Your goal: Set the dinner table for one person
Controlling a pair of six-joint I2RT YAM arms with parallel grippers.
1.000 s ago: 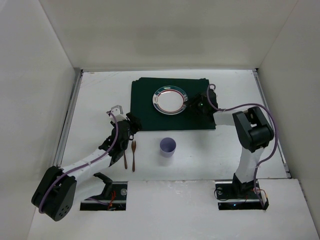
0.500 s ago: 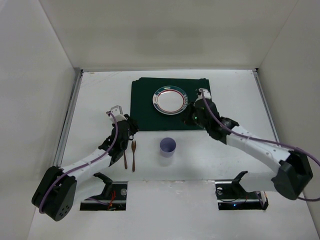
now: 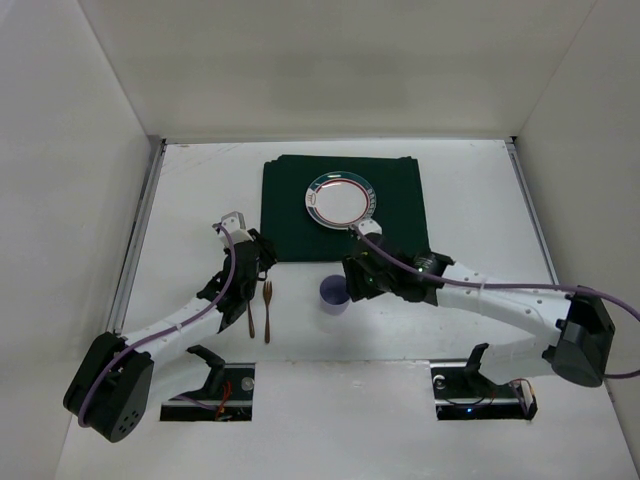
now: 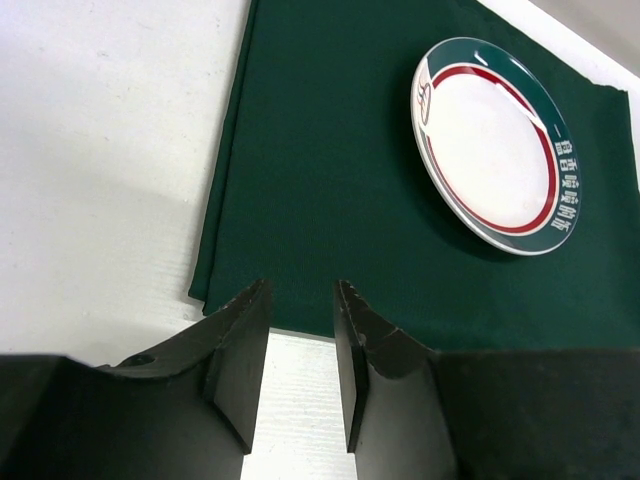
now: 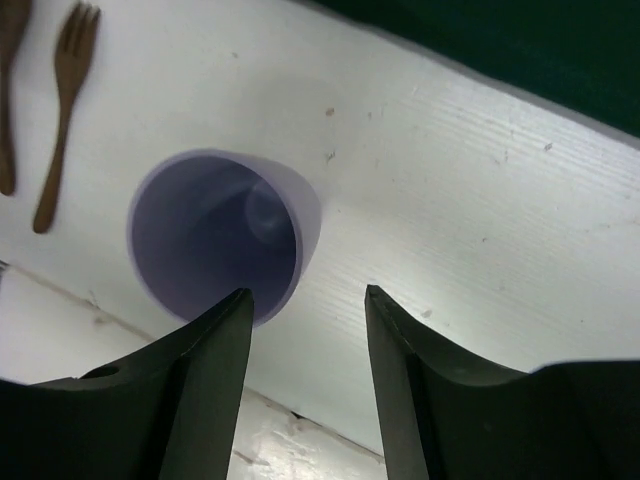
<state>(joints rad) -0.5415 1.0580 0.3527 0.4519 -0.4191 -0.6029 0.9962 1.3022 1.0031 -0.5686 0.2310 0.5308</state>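
The white dinner table [image 3: 190, 200] carries a dark green placemat [image 3: 295, 225] with a green-and-red rimmed plate [image 3: 342, 199] on it. A purple cup [image 3: 331, 292] stands upright on the table in front of the placemat. My right gripper [image 3: 352, 282] is open and empty just right of the cup. In the right wrist view the cup [image 5: 215, 235] sits left of the gap of the right gripper [image 5: 308, 295]. My left gripper [image 3: 264, 252] hovers by the placemat's near left corner, a little open and empty, as the left wrist view [image 4: 300, 290] shows.
A wooden fork [image 3: 267, 310] and a second wooden utensil [image 3: 252, 318] lie side by side on the table left of the cup, under my left arm. The fork [image 5: 62, 110] also shows in the right wrist view. White walls stand around the table.
My right arm has swung from the plate's right side on the placemat down and left to the purple cup. The left arm has not moved.
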